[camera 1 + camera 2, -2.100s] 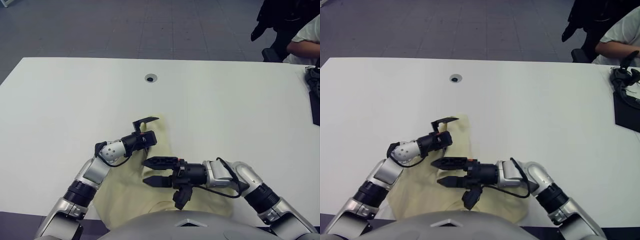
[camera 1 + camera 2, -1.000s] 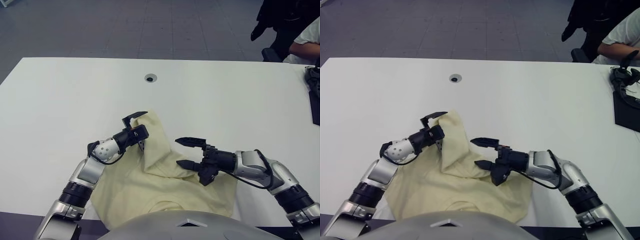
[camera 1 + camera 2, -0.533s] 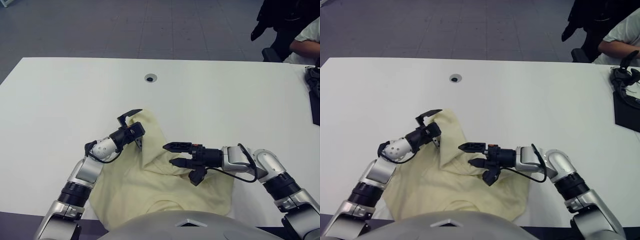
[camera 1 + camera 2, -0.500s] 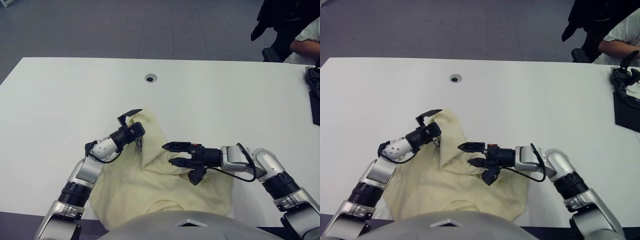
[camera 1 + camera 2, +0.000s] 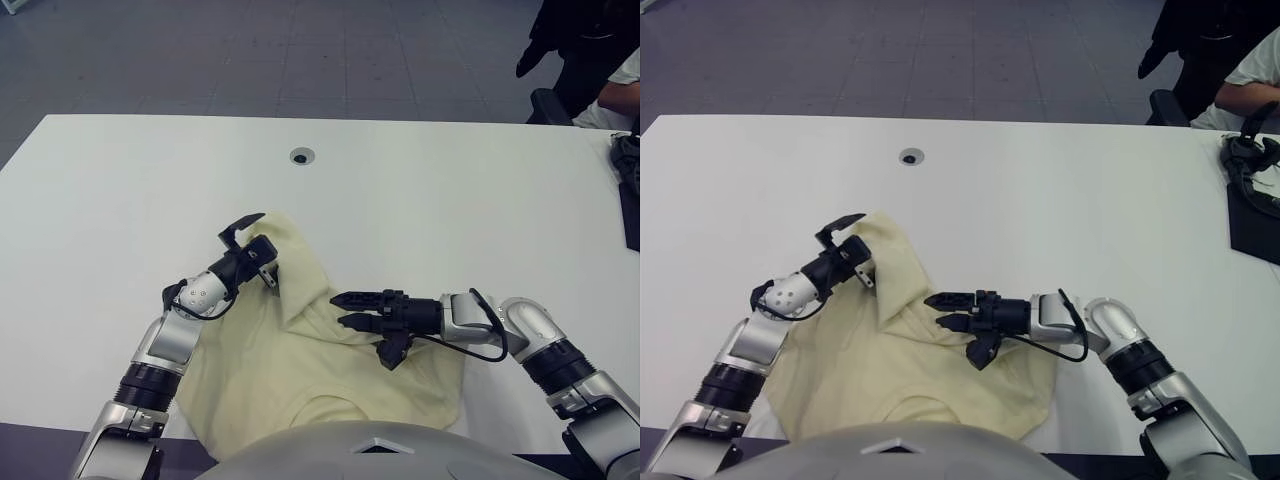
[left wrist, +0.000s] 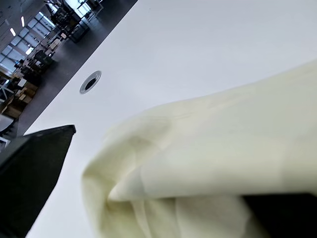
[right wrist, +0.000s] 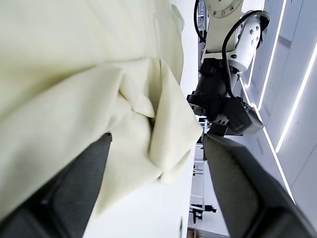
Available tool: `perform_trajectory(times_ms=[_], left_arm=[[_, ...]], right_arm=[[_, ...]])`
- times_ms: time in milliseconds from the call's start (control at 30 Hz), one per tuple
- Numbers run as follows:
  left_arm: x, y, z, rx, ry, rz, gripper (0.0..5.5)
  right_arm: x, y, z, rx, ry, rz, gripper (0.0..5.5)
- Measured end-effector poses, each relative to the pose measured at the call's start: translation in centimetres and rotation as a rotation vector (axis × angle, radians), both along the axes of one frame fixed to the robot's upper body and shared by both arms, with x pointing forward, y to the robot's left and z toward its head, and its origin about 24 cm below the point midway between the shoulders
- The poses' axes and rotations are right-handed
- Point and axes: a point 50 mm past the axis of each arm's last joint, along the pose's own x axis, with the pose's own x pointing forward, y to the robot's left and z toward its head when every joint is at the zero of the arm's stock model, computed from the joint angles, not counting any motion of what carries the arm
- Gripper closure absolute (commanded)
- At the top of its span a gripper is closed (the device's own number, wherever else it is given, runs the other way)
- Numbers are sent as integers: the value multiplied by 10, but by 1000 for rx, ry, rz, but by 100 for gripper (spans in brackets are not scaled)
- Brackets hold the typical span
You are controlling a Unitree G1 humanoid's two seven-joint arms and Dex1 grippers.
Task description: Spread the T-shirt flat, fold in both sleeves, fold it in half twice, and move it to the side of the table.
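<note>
We are seeing the T-shirt (image 5: 300,350) as soft, matt, cream cloth, creasing and bunching at the left gripper (image 5: 262,250) and lying rumpled under the right gripper (image 5: 338,308). We are reading both grippers as matt black plastic, with smooth, lightly glossy silver shells covering the arms behind them. Ahead of the grippers, the table (image 5: 450,200) is showing a smooth white top with a faint sheen, and its cable hole (image 5: 301,156) is wearing a dull grey ring.
</note>
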Motion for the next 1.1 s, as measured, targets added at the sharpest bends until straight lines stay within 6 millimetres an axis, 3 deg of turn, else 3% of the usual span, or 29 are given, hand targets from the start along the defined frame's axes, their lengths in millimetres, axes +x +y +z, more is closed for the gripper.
perform_trajectory(times_ms=[267, 500, 733, 1100], left_arm=[[0, 17, 1, -4, 7, 102, 10], [-5, 20, 0, -8, 9, 112, 10], [-7, 18, 0, -10, 10, 95, 10], [-7, 16, 0, -12, 8, 84, 10]], right_arm=[[-6, -28, -4, -45, 66, -113, 421], [-1, -33, 2, -27, 47, -182, 313], [7, -6, 23, 69, -22, -117, 208], [2, 23, 13, 40, 8, 26, 34]])
